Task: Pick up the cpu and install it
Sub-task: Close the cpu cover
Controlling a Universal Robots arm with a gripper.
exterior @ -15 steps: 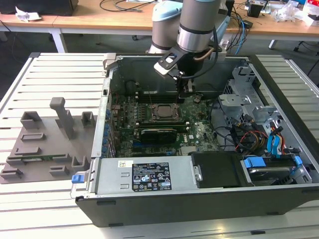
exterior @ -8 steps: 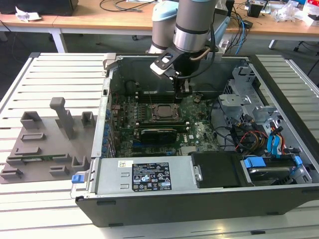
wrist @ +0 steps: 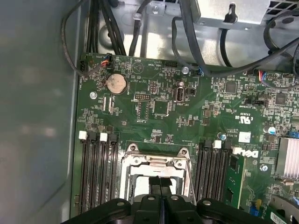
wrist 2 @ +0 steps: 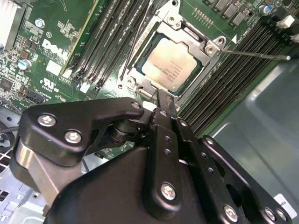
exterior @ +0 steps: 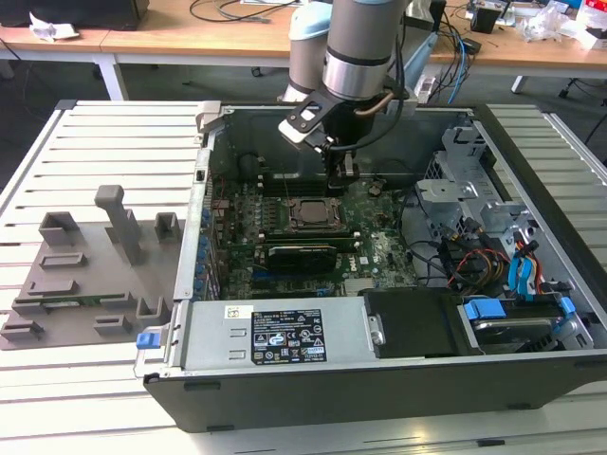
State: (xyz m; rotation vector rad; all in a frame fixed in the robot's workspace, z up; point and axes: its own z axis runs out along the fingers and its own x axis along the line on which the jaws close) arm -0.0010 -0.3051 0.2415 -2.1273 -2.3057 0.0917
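Note:
The cpu (wrist 2: 170, 67) is a silvery square chip lying flat inside the metal frame of the motherboard socket (wrist 2: 187, 44). In the exterior view the socket (exterior: 308, 214) sits mid-board inside the open computer case. My gripper (exterior: 338, 169) hangs just behind and above it. In both wrist views the black fingers are pressed together with nothing between them. The gripper (wrist 2: 162, 97) has its tip close over the socket's edge beside the chip. In the first wrist view the gripper (wrist: 160, 183) covers part of the socket frame (wrist: 156, 161).
A thin metal lever (wrist 2: 261, 54) sticks out from the socket over the memory slots (wrist 2: 233, 79). Case walls (exterior: 204, 204), cables (exterior: 474, 261) and a drive cage (exterior: 465, 161) surround the board. A grey plastic tray (exterior: 85, 275) with upright holders lies on the slatted table at the exterior view's left.

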